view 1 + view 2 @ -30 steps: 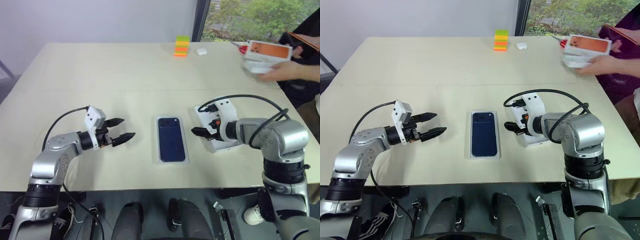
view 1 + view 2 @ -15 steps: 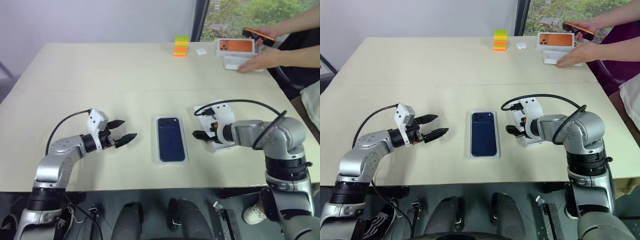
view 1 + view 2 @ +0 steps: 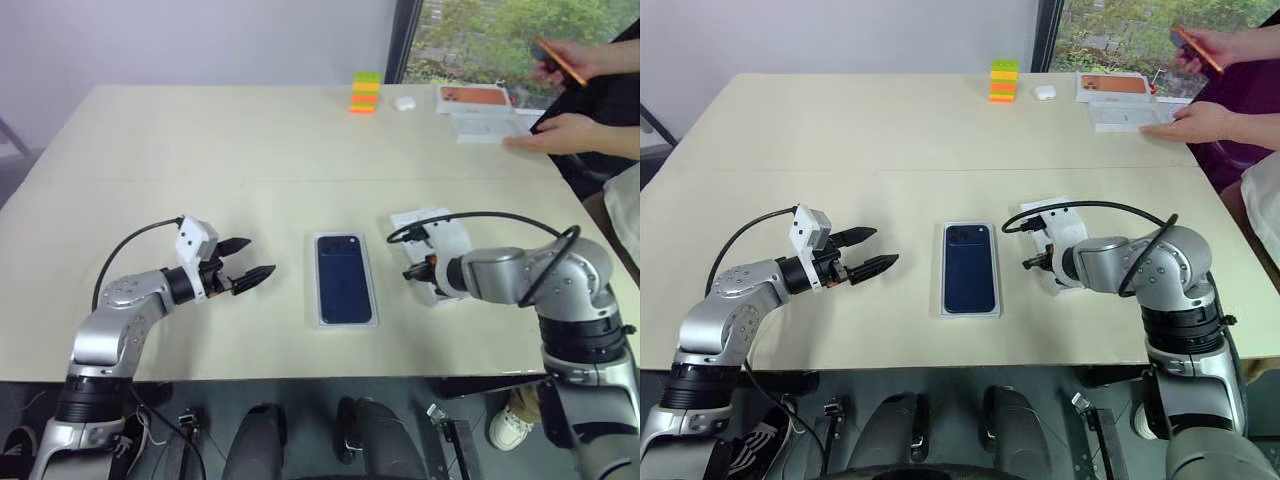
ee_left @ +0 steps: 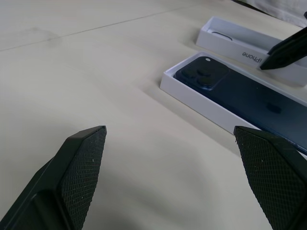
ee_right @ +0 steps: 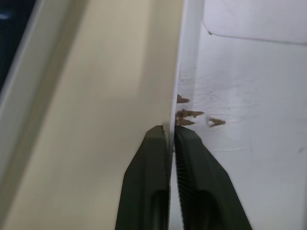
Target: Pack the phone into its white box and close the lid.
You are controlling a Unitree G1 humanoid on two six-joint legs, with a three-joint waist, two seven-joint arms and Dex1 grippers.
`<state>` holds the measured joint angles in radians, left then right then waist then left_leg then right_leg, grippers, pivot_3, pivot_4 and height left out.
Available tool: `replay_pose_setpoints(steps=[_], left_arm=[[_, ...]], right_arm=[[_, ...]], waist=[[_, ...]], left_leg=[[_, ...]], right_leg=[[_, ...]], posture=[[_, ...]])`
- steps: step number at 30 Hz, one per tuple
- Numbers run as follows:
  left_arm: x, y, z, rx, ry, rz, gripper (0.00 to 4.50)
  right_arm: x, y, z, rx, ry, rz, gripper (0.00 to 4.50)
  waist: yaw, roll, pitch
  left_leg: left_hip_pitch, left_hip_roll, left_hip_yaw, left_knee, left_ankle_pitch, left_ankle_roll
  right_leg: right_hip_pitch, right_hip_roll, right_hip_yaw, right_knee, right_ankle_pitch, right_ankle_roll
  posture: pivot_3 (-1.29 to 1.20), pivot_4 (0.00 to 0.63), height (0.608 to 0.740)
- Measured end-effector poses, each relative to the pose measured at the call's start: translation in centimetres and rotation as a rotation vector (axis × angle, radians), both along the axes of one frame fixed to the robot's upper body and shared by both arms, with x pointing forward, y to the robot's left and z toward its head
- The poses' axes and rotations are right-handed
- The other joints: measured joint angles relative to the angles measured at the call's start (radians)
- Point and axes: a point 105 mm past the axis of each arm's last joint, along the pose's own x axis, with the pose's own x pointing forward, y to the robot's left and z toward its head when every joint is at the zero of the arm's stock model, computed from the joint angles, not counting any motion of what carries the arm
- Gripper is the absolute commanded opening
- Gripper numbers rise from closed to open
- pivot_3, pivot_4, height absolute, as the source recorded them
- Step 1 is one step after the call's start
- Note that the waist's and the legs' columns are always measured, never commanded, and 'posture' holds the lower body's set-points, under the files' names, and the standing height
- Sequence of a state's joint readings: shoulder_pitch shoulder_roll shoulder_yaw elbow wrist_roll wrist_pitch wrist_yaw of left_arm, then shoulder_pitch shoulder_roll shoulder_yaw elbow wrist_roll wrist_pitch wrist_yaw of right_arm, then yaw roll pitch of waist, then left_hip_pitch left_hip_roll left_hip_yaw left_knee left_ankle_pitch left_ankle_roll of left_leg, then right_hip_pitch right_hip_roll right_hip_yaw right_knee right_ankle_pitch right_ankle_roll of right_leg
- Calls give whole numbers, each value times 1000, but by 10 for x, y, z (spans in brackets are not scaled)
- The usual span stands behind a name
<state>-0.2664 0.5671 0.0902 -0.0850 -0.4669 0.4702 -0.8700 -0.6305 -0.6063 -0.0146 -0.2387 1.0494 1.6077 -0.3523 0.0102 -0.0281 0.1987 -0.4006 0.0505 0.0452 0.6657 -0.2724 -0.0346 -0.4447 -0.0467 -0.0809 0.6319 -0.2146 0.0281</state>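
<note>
right gripper pinches the lid wall

since a second ago the right gripper [image 5: 171,132] has tipped down and nipped the lid's [image 3: 1052,215] near wall, apparently gripping it. phone [image 3: 343,278] lies in the white box [image 3: 319,322] mid-table. left gripper [image 3: 250,260] hovers wide open, empty.

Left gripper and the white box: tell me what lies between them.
Only bare table. In the left eye view, the left gripper stands open beside the white box, which holds the phone.
</note>
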Motion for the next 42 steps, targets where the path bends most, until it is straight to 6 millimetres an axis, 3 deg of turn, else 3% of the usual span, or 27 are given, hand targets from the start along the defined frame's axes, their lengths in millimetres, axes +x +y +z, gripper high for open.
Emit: replay_pose_setpoints(steps=[2,4,5,14,17,21,27,31,36,42], left_arm=[[0,0,0,0,2,2,4500],[0,0,0,-1,4,3,4500],[0,0,0,-1,4,3,4500],[1,0,0,-1,5,7,4500],[1,0,0,-3,11,8,4500],[4,1,2,-5,8,19,4500],[7,8,2,-15,16,50,4500],[10,7,6,-21,6,47,4500],[11,11,13,-33,-10,53,4500],[12,29,30,-61,-44,97,4500]], right_arm=[[0,0,0,-3,-1,-3,603],[0,-1,0,-7,-3,-7,57],[1,-1,0,-12,-5,-12,10],[4,3,0,-6,-14,-23,10],[12,21,7,154,-26,-25,10],[27,46,44,374,-145,2,10],[35,62,70,550,-219,37,10],[38,81,87,863,-190,66,10],[33,108,99,1235,-83,143,10],[15,131,102,1369,14,243,10]], waist=[[0,0,0],[0,0,0],[0,0,0],[-3,0,0],[-10,0,0],[-16,0,0],[-21,0,0],[-22,0,0],[-25,1,0],[-26,1,0]], left_leg=[[0,0,0,0,0,0],[0,0,0,0,0,0],[0,0,0,0,0,0],[0,0,0,1,0,0],[0,1,0,1,0,0],[-1,1,-1,1,0,0],[-6,1,0,1,0,1],[-5,1,-1,1,0,1],[-6,2,0,0,0,1],[-6,1,0,0,0,1]], right_leg=[[0,0,0,0,0,0],[0,0,0,0,0,0],[0,0,0,0,0,0],[0,0,0,0,0,0],[-1,1,0,1,0,0],[-1,2,0,1,1,-1],[-5,0,0,0,1,-1],[-5,1,0,2,1,-1],[-6,1,0,2,1,-1],[-6,0,1,2,1,-1]], posture=[[0,150,740],[0,150,740],[0,150,740],[0,150,740],[0,150,740],[0,150,740],[0,150,740],[0,150,740],[0,150,740],[0,150,740]])
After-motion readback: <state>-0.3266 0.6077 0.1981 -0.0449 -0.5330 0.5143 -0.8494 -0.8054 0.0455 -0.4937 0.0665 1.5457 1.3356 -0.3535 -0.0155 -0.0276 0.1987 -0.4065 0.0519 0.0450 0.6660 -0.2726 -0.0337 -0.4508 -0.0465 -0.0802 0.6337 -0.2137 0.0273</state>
